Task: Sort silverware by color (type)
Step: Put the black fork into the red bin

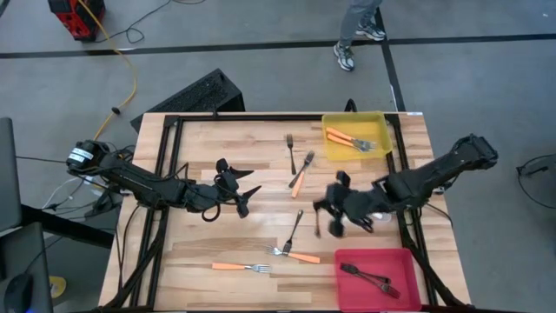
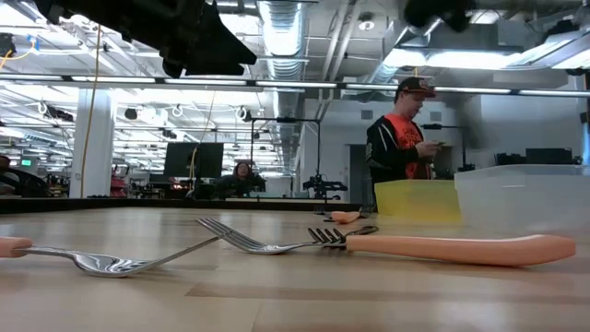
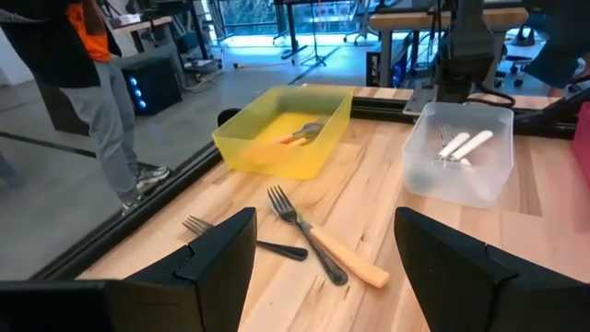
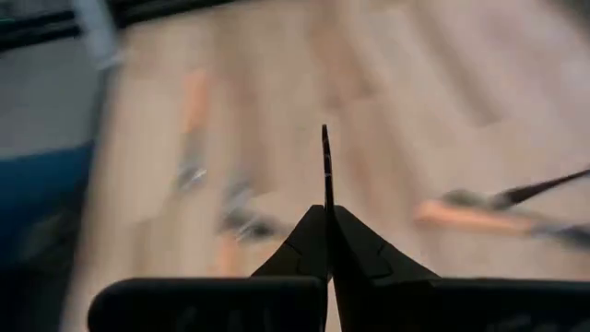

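The high view showed sorting partly done: forks already lay in the yellow bin point(image 1: 384, 146) and red bin point(image 1: 347, 261), several loose forks point(image 1: 301, 173) remained on the table point(image 1: 217, 287), while the right gripper point(image 1: 334, 222) pinched a dark fork point(image 4: 326, 180) above the table and the left gripper point(image 1: 246, 199) hung open, empty.

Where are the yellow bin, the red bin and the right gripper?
yellow bin point(image 1: 383, 149), high view, right rim.
red bin point(image 1: 352, 256), high view, back rim.
right gripper point(image 1: 337, 228), high view, fingertips, shut on a dark fork.
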Controlling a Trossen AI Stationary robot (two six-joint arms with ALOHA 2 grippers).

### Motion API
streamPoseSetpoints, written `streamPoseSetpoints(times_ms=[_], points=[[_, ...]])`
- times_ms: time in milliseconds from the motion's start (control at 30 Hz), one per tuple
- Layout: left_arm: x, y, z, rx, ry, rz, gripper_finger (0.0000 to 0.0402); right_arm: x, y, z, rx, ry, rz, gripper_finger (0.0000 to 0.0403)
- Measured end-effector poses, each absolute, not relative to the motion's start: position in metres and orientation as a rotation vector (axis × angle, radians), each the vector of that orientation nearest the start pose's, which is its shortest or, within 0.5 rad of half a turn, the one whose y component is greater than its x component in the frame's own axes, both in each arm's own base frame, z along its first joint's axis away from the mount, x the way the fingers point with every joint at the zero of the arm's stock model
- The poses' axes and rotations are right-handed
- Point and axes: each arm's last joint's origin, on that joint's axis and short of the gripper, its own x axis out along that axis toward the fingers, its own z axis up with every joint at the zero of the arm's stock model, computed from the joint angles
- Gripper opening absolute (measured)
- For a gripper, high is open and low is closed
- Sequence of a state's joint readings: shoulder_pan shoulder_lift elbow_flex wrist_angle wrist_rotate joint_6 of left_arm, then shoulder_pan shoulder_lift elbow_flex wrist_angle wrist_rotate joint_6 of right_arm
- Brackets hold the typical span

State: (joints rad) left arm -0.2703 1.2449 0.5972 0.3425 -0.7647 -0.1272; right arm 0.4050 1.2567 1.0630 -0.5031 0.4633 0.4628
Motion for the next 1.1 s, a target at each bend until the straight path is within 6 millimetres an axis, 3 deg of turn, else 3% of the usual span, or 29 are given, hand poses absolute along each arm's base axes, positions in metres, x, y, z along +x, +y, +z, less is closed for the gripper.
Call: streamPoseSetpoints(times_ms=[200, 600, 800, 1100], points=[[0.248, -0.048, 0.228, 0.023, 0.228, 0.506, 0.0245, 0.220, 0.119, 0.313, 0.284, 0.701, 0.045, 0.0022], [0.248, -0.048, 0.228, 0.013, 0.222, 0.508, 0.0245, 0.192, 0.142, 0.354, 0.290, 0.820, 0.109, 0.0022], [0.248, -0.048, 0.228, 0.008, 0.225, 0.509, 0.0245, 0.173, 0.145, 0.337, 0.350, 1.028, -0.054, 0.0022], [0.248, -0.048, 0.227, 0.009, 0.227, 0.510, 0.0245, 0.184, 0.175, 0.304, 0.335, 1.234, -0.072, 0.0022]])
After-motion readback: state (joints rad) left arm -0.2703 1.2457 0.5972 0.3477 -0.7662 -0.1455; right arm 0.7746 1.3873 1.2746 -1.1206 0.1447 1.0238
